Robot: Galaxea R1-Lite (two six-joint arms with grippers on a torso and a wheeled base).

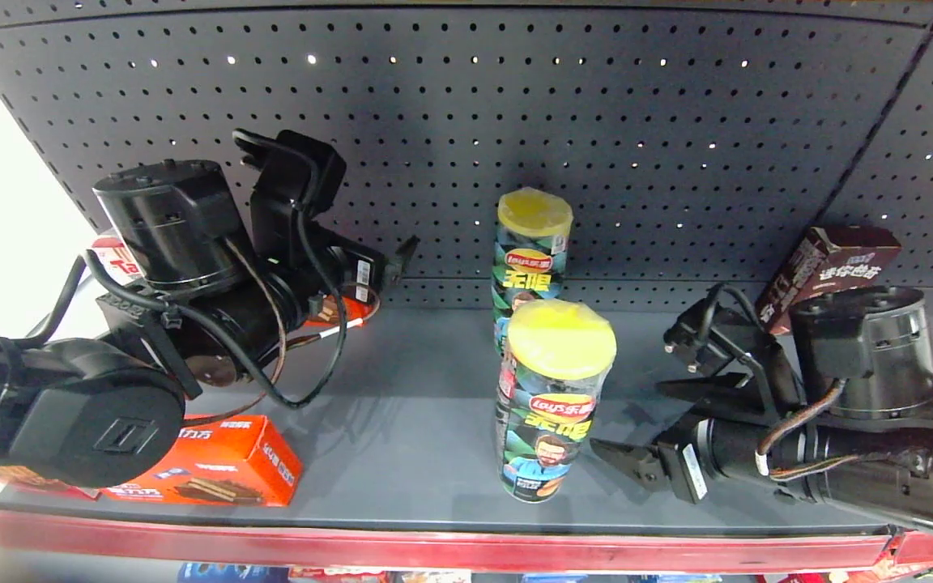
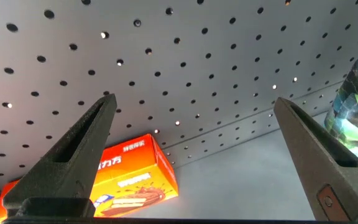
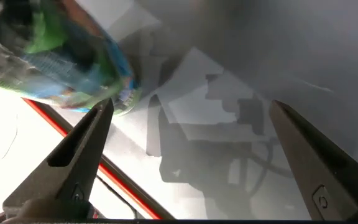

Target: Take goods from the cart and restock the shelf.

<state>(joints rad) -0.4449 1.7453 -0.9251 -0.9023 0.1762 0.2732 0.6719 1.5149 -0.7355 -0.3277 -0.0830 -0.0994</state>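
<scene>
The right gripper [image 1: 626,415], spread and empty, lies just beside the front chip can [image 1: 551,405] on the shelf [image 1: 402,437].

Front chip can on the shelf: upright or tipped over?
Upright. The front chip can stands on its base on the shelf, yellow lid on top.

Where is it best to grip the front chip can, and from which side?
I would grip the front can at mid body, coming from the robot's right, where the open right gripper is beside it. It stands upright and round, and a second can stands close behind it.
</scene>
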